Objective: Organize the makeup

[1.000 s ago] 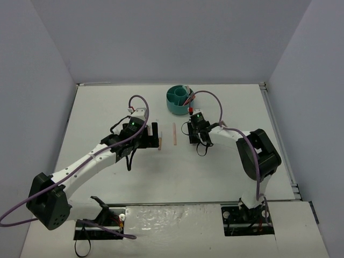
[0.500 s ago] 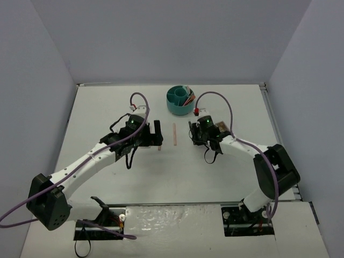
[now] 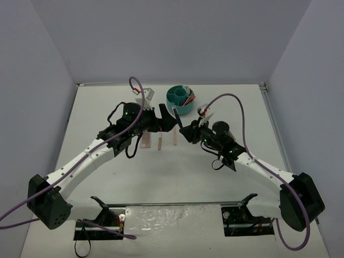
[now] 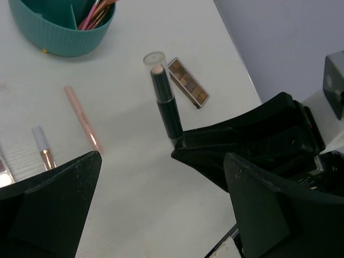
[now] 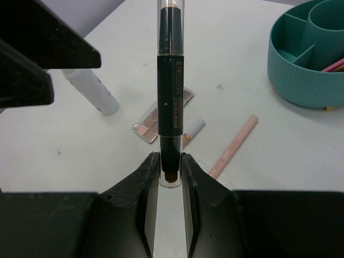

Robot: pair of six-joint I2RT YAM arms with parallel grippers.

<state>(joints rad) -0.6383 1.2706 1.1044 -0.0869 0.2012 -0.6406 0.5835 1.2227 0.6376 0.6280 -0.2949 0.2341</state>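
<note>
My right gripper (image 5: 171, 173) is shut on the lower end of a dark double-ended makeup stick (image 5: 171, 80) and holds it off the table, tip toward the left gripper. In the top view the right gripper (image 3: 186, 131) sits just right of my open, empty left gripper (image 3: 167, 119). The stick also shows in the left wrist view (image 4: 165, 105). On the table lie a pink palette (image 5: 161, 115), a white bottle (image 5: 88, 88), a white-capped gold stick (image 5: 193, 129), a pale pink stick (image 5: 234, 145) and a brown palette (image 4: 188, 82).
The round teal divided cup (image 3: 180, 100) stands at the back centre and holds several thin sticks (image 4: 94, 13). The left gripper's fingers (image 5: 37, 54) hang close to the held stick. Grey walls enclose the white table (image 3: 97, 118) on three sides.
My right gripper has risen and moved slightly left, now holding the dark stick up off the table. My left gripper has moved back and right toward the cup, uncovering the pink palette and the gold stick.
</note>
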